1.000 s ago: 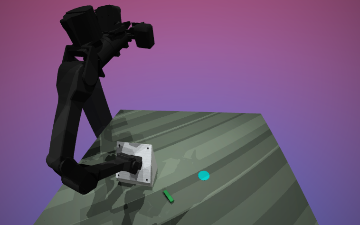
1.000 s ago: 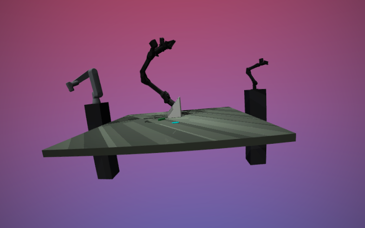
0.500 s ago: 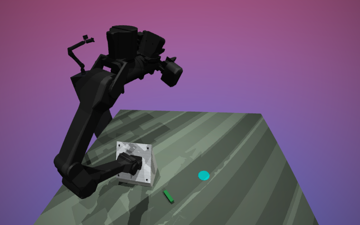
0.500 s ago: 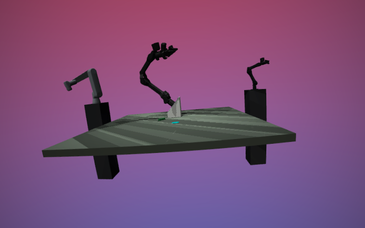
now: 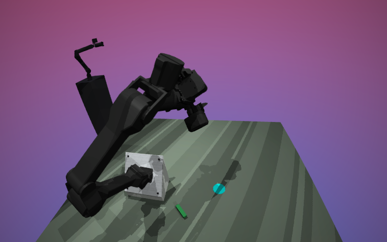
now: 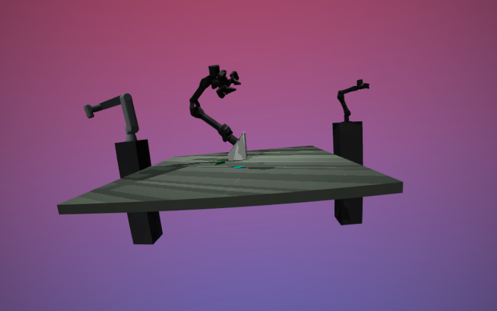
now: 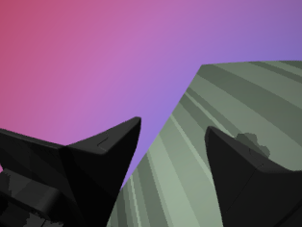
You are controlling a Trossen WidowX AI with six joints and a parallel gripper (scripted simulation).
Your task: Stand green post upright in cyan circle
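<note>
The green post [image 5: 180, 211] [image 6: 219, 162] lies on its side on the striped table [image 5: 262, 176] [image 6: 293, 183], near the arm's base. The flat cyan circle [image 5: 216, 186] [image 6: 238, 166] is on the table, to the right of the post in the top and exterior views, with a strip of shadow across it in the top view. My gripper [image 5: 203, 112] [image 6: 237, 86] [image 7: 173, 127] is open and empty, high above the table. In the wrist view nothing is between the fingers; neither the post nor the circle shows there.
The arm stands on a pale wedge-shaped mount [image 5: 157, 173] [image 6: 240, 151], close to the post. A small black arm [image 5: 81, 61] [image 6: 341, 98] on a dark pedestal [image 5: 94, 99] [image 6: 347, 142] stands beyond the table. A grey arm [image 6: 128, 113] stands on another pedestal at the left in the exterior view.
</note>
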